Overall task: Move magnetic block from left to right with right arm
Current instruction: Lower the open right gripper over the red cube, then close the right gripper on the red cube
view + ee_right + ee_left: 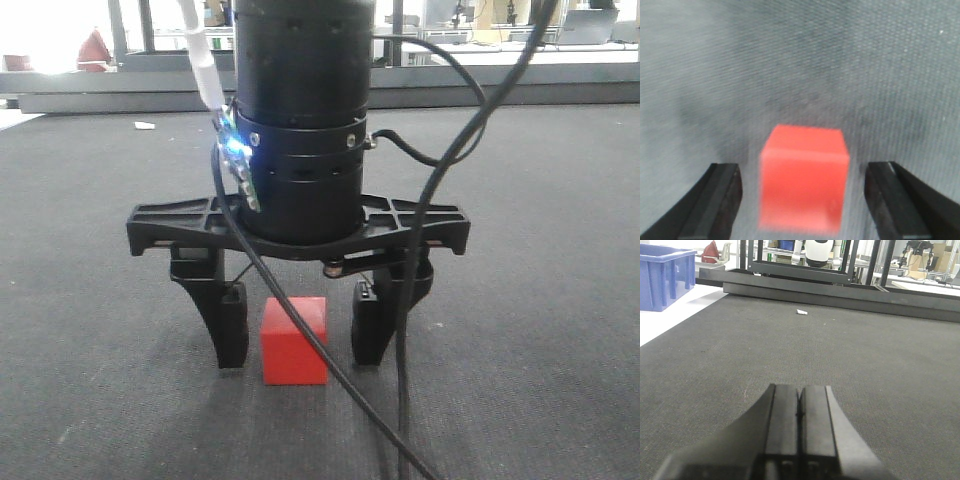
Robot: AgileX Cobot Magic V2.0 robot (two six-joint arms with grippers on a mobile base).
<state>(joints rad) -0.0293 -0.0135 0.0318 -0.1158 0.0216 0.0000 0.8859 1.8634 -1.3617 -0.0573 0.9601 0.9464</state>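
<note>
- The right end effector (pixel 300 350) is hanging low over the dark counter (pixel 540 340), its jaws standing wide apart.
- The magnetic block (pixel 294 342) is sitting on the counter between those jaws, touching neither one.
- The left end effector (pixel 800 412) is hovering well above the counter, its two fingers pressing flat together.
</note>
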